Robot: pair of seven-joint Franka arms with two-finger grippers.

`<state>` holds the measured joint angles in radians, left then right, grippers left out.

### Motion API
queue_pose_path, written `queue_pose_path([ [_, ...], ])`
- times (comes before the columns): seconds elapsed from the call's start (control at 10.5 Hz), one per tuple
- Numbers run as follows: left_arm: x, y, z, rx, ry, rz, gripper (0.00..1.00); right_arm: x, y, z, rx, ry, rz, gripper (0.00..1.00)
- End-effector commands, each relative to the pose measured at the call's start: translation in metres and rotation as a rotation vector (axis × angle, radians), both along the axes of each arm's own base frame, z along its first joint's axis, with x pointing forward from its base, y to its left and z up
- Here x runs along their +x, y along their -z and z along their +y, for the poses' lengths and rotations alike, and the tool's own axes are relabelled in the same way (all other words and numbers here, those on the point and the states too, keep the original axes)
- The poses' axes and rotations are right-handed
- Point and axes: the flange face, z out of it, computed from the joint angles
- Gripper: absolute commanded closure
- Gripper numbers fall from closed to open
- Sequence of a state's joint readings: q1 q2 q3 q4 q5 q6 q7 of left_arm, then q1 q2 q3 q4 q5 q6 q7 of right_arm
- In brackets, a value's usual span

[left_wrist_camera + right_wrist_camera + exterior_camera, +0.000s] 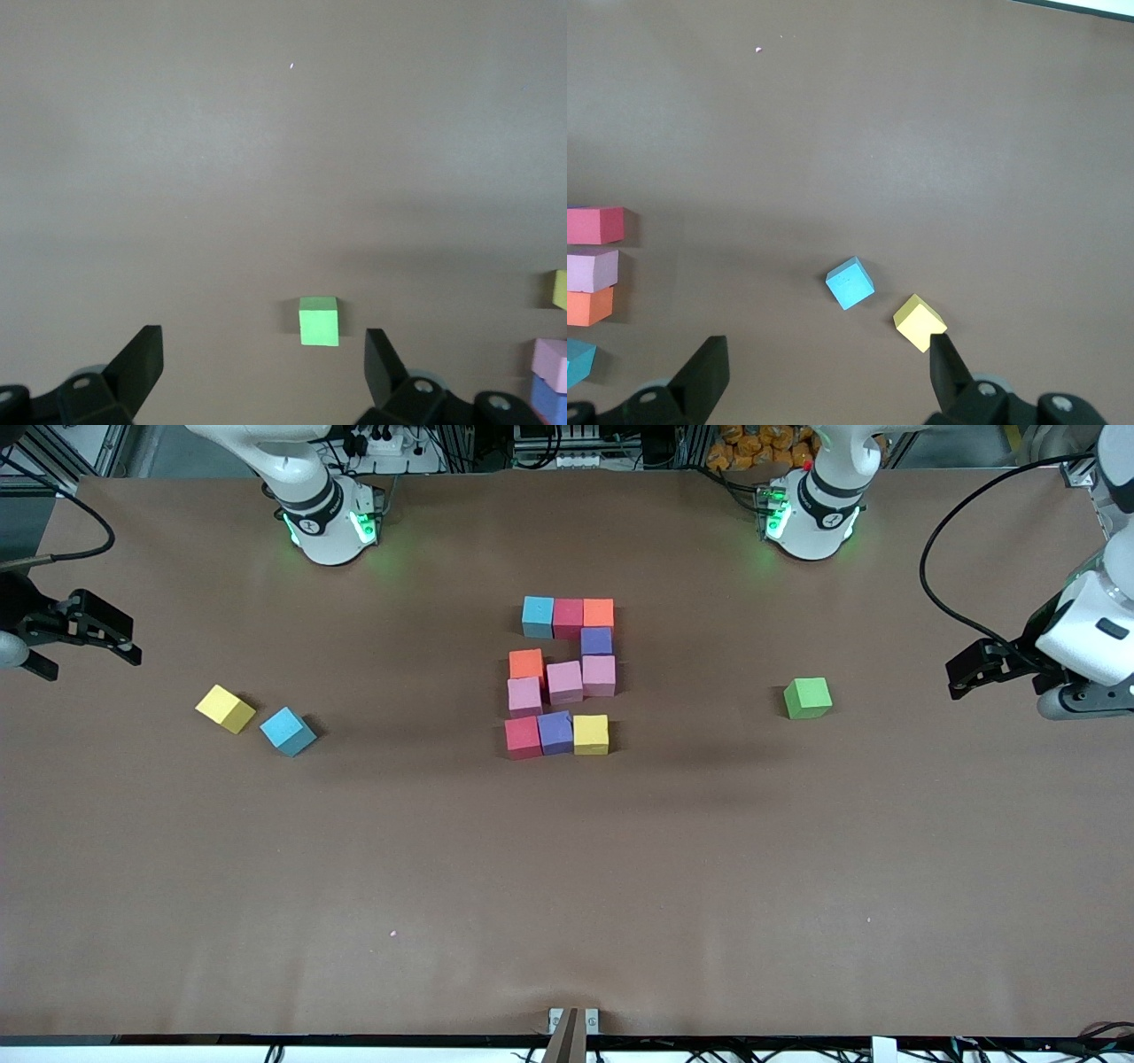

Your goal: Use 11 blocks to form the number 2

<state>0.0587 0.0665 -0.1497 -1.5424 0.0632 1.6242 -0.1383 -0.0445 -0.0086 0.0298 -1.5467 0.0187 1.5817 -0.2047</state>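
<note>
Brown desk (567, 886) | eleven blocks (562, 677) already set as a 2 at mid-desk | left gripper (961, 673), right gripper (120, 638) parked over end edges, jaws released | judged complete; nothing further needed

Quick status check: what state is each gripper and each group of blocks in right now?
Left gripper: open, empty, over the table's left-arm end.
Right gripper: open, empty, over the right-arm end.
Block figure: eleven cubes laid flat, touching.
Green cube: loose, alone.
Loose yellow cube, loose blue cube: apart, unused.
</note>
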Motion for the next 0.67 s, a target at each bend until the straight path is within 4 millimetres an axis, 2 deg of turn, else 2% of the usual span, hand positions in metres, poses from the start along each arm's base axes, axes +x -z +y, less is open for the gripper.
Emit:
queue_pose_path([
  [0.0, -0.0076, -0.0065, 0.0046, -0.019, -0.015, -0.01, 0.0, 0.0033, -0.0065, -0.0027, -0.012, 0.017, -0.008, 0.0],
  [0.57, -0.0098, -0.0108, 0.0047, -0.014, 0.01, -0.017, 0.0, 0.0037, -0.0071, -0.0039, -0.015, 0.019, -0.01, 0.0],
])
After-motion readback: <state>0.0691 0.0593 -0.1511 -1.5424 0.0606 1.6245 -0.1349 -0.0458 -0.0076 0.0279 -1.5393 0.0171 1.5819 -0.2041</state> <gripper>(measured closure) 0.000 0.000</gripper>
